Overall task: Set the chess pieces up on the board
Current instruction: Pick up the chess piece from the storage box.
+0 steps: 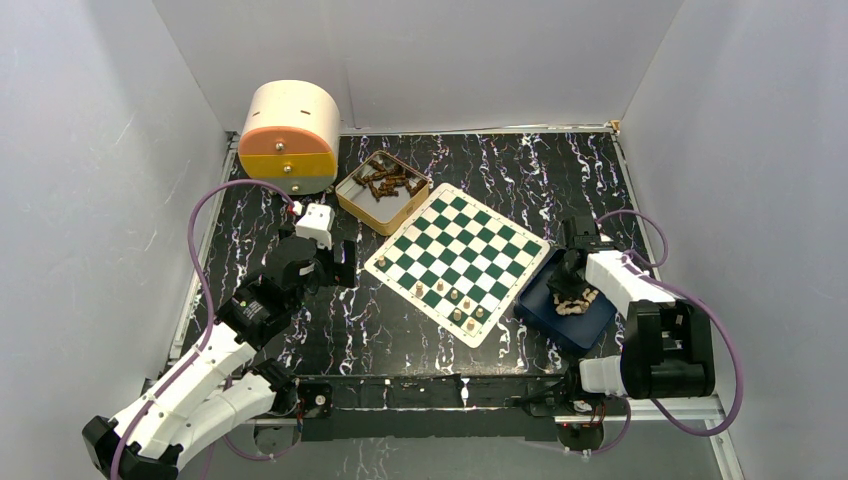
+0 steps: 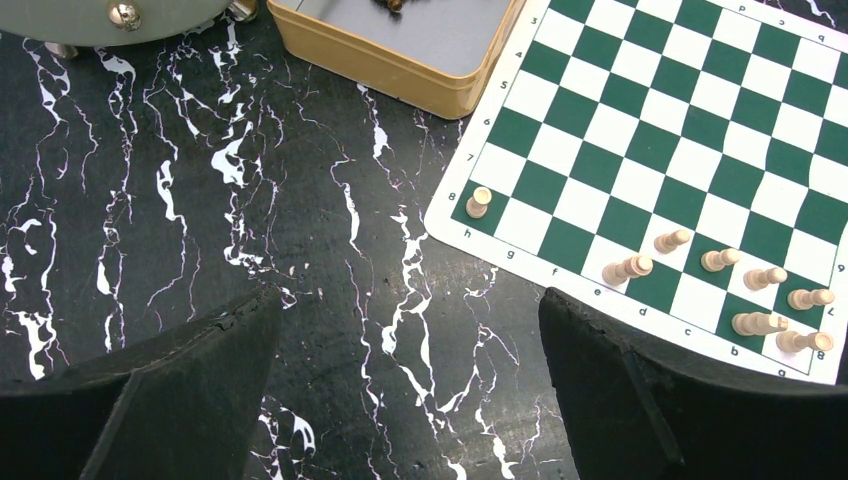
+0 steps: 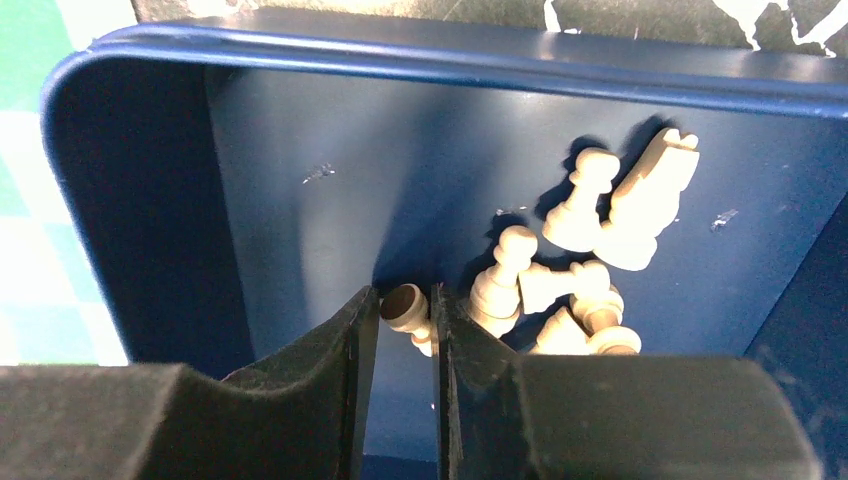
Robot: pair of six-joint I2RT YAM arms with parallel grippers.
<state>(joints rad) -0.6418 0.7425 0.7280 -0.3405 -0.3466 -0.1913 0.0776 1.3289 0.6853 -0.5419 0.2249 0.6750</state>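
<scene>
Black table [image 1: 480, 160] w/ white marble veins. On it, centre, the board [image 1: 458, 262]: thin flat mat, dark green & white checks, white border w/ small letters/nos., turned at an angle.

Round cream-and-yellow box [image 1: 290, 135] at back left. Dark blue tray [image 1: 545, 300] touches the board's right edge. Tan tin [image 1: 360, 205] of dark brown bits sits just off the board's far-left side.

L gripper [image 2: 408, 335]: fingers wide apart, holding nothing, over bare table left of the board.

R gripper [image 3: 405, 330]: down in the tray, fingers part open, closing on a lone piece [image 3: 404, 306] whose round end faces the wrist cam.

Chess pieces [image 2: 720, 258]: tiny, pale tan turned wood, knob tops, each within one sq. Eight on the board: corner piece [image 2: 480, 202] alone at h8, other seven bunched in the two rows at the near corner. The rest lie in a heap [image 3: 570, 290] on the tray floor, some tipped, some upright, right beside the R fingers.
</scene>
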